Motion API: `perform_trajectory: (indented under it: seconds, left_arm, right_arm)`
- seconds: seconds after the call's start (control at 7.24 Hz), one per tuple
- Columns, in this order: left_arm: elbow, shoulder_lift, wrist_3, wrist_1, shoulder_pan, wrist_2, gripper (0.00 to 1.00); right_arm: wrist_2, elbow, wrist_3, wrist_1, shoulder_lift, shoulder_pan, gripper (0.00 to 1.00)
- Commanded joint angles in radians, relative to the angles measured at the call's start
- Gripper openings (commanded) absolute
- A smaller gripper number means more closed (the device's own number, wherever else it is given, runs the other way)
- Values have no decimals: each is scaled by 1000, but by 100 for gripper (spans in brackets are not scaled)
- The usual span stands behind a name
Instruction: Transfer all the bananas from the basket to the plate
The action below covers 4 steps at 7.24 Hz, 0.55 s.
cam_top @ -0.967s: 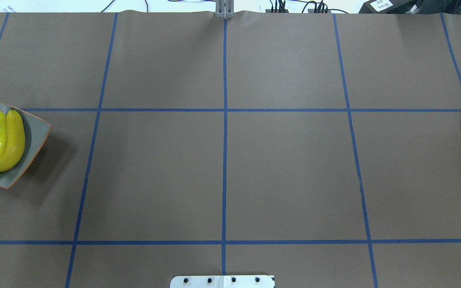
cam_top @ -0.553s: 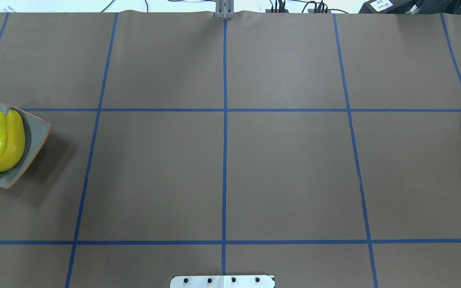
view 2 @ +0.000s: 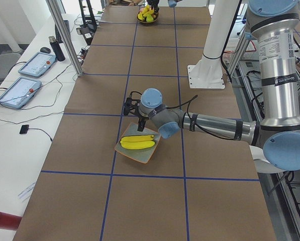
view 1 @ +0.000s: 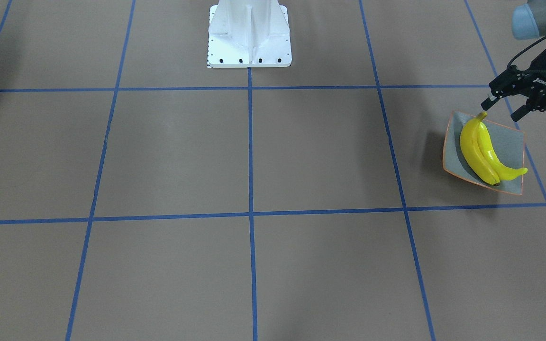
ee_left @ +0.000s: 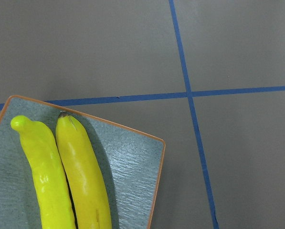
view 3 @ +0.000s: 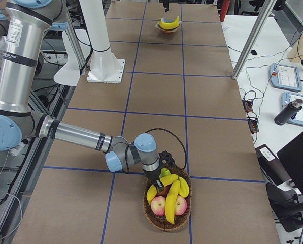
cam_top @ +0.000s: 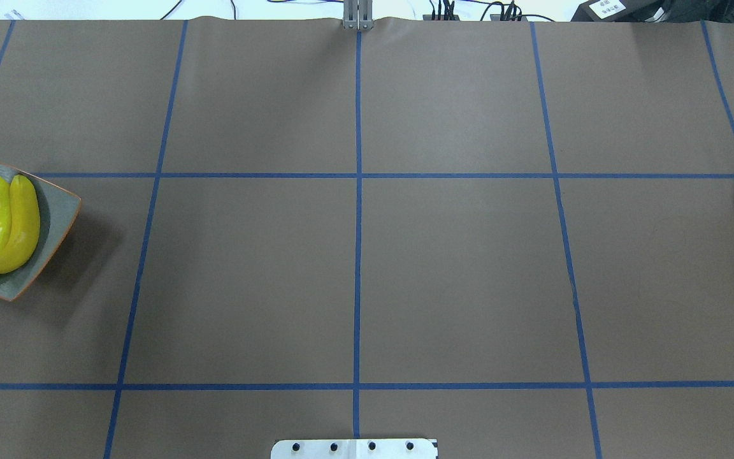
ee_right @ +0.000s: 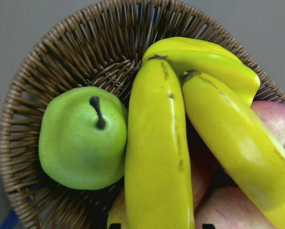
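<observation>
- Yellow and glossy, two bananas (cam_top: 20,223) lie side by side on the plate (cam_top: 55,223); the left gripper (view 1: 501,108) hovers at the plate's corner, jaws wide and empty.
- Far right of the plate, the basket (ee_right: 61,57) holds more bananas (ee_right: 156,157); the right gripper (view 3: 163,177) hangs close over them, its jaws impossible to read.
- Stiff, shiny skins look slippery: pinching mid-length, across the curve, seems safest.

A woven brown basket (ee_right: 47,67) fills the frame, grey bench (ee_right: 276,24) showing past its rim; a green fruit (ee_right: 78,143) with a dark stem lies at the left, touching the middle banana (ee_right: 156,157); the right-hand banana (ee_right: 228,143) slants beside it; a third banana (ee_right: 204,59), greener, lies across behind their stem ends; pink-red apples (ee_right: 276,119) lie beneath.
</observation>
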Motion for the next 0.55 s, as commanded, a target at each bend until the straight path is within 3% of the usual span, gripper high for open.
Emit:
perform_trajectory:
  seconds: [0.0, 0.41]
  left_arm:
    - [2, 0, 0, 0, 0, 0, 100]
    - [2, 0, 0, 0, 2, -2, 100]
  right_arm:
    - [-1, 17, -35, 0, 0, 3, 1]
    - [38, 67, -99, -14, -2, 73, 0]
